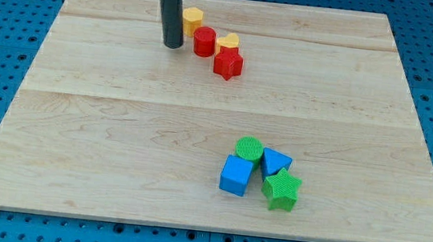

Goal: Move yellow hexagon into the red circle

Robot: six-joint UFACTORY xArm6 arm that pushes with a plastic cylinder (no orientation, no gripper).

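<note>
My tip (pixel 173 45) sits near the board's top edge, just left of the red circle (pixel 204 41). The yellow hexagon (pixel 192 20) is tucked right behind both.

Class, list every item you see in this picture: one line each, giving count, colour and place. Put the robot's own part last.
yellow hexagon: one, yellow, top centre, touching the red circle
red circle: one, red, right of my tip
yellow heart: one, yellow, right of the red circle
red star: one, red, just below the yellow heart
green circle: one, green, lower right cluster, top
blue triangle: one, blue, cluster's right
blue cube: one, blue, cluster's left
green star: one, green, cluster's bottom
table: one, light wood
my tip: one, dark rod, left of the red circle
</note>
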